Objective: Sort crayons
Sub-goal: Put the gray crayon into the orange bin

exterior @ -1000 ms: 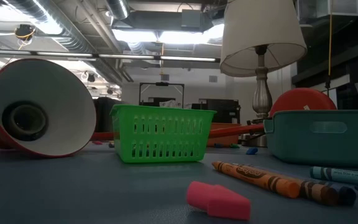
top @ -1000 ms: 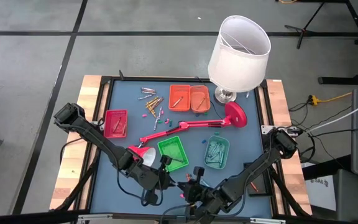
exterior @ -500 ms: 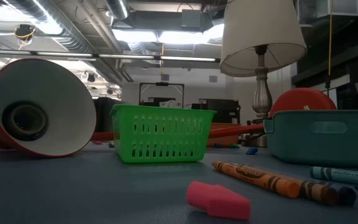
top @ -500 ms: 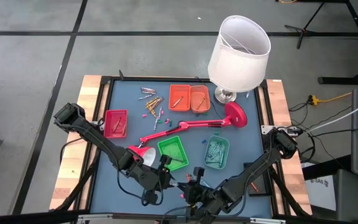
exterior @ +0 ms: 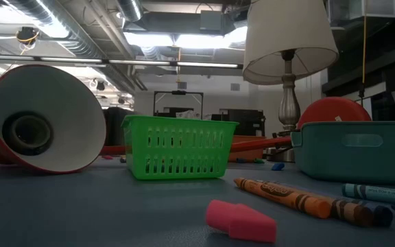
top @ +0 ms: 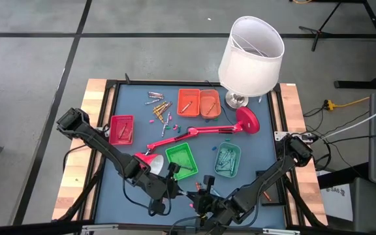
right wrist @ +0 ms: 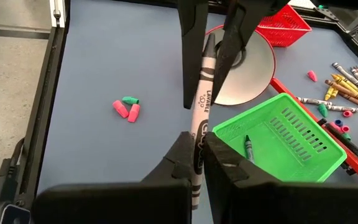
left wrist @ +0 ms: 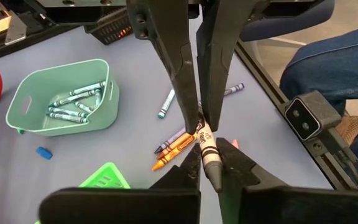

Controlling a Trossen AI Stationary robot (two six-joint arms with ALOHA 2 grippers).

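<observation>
Both end effectors, left [left wrist: 199, 127] and right [right wrist: 196, 163], pinch one grey crayon [right wrist: 201, 112].

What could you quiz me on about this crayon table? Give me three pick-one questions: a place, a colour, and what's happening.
1. Where do the bluish crayons lie?
A) in the pale green tray
B) in the red tray
C) on the floor

2. What colour is the basket holding a single dark crayon?
A) purple
B) green
C) white

3. What is happening to the grey crayon?
A) it lies flat on the table
B) it sits in a basket
C) two grippers pinch it

Answers:
1 A: they are piled inside the pale green tray.
2 B: its slotted walls are bright green.
3 C: the left gripper and the right gripper are both shut on it, above the table.
</observation>
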